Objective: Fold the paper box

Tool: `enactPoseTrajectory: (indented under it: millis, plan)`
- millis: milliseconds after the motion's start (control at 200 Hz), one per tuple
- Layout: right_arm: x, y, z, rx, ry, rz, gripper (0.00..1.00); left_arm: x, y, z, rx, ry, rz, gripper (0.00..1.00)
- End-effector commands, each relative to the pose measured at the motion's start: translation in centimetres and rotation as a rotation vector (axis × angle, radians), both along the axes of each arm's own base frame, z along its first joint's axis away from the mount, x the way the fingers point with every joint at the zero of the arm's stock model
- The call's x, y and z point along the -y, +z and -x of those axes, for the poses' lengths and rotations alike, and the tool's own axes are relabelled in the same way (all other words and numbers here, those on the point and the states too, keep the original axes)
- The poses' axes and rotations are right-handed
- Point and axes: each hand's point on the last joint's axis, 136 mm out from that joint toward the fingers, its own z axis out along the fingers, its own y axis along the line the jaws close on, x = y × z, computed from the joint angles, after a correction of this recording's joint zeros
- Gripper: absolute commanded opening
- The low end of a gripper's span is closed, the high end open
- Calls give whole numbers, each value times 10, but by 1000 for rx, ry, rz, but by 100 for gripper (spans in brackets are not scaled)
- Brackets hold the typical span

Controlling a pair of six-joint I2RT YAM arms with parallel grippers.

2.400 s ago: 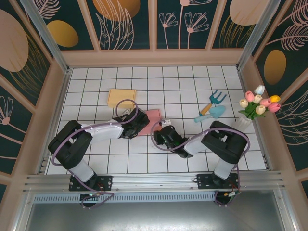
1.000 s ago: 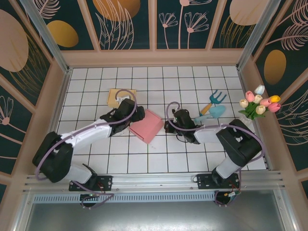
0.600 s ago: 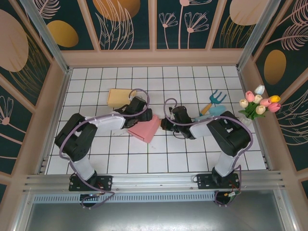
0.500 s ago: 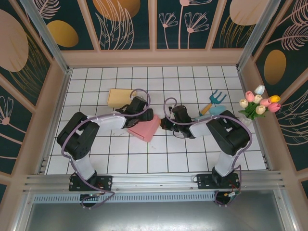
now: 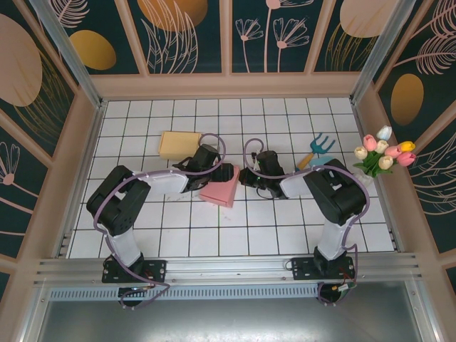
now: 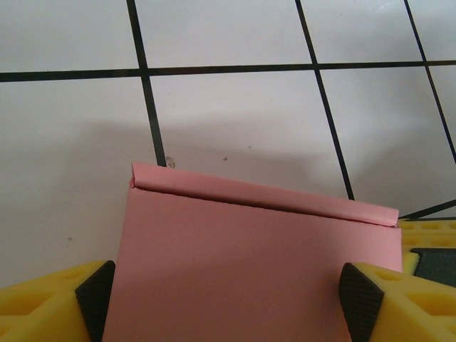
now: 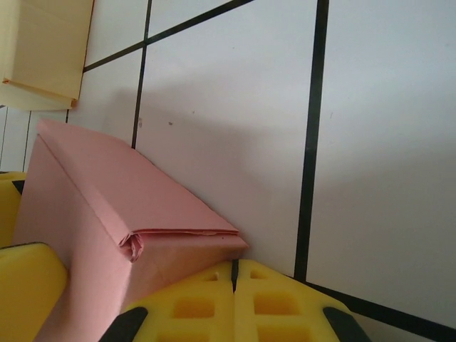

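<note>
The pink paper box stands tilted up on the white tiles at mid-table. My left gripper reaches over it from the left. In the left wrist view the box spans the gap between the jaws, and the right black pad stands over its face, so my left gripper is open, not shut on it. My right gripper is shut with nothing between the fingers. Its yellow tips press against the box's folded side.
A flat yellow box lies on the tiles behind the left arm, its corner showing in the right wrist view. Teal garden tools and a vase of tulips sit at the right. Wooden walls ring the table.
The pink box has gone from lying flat to tilted up on edge. My left gripper moved right with it and narrowed slightly. My shut right gripper shifted farther back against the box.
</note>
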Motion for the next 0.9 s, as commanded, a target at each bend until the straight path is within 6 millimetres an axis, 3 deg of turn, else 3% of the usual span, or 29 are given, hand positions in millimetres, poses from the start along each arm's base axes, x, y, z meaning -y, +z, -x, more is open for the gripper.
enactPoseTrajectory:
  millis: [0, 175, 255, 420, 661, 891]
  plan:
    - [-19, 14, 18, 28, 115, -27, 0, 65, 34, 24, -11, -153, 172, 83]
    - [10, 17, 24, 33, 27, 68, 0, 3, 36, -2, 13, 108, 66, 85]
    - [21, 18, 35, 24, 3, 76, 0, -24, 40, 4, 32, 183, 48, 86]
    - [24, 25, 69, -28, 6, 16, 0, -50, 46, 24, 47, 226, 51, 88]
    - [5, 32, 112, -24, 14, -56, 0, -59, 23, 54, 6, 183, 87, 87]
    - [-6, 24, 125, -25, 8, -55, 0, -50, 21, 63, -16, 146, 152, 87]
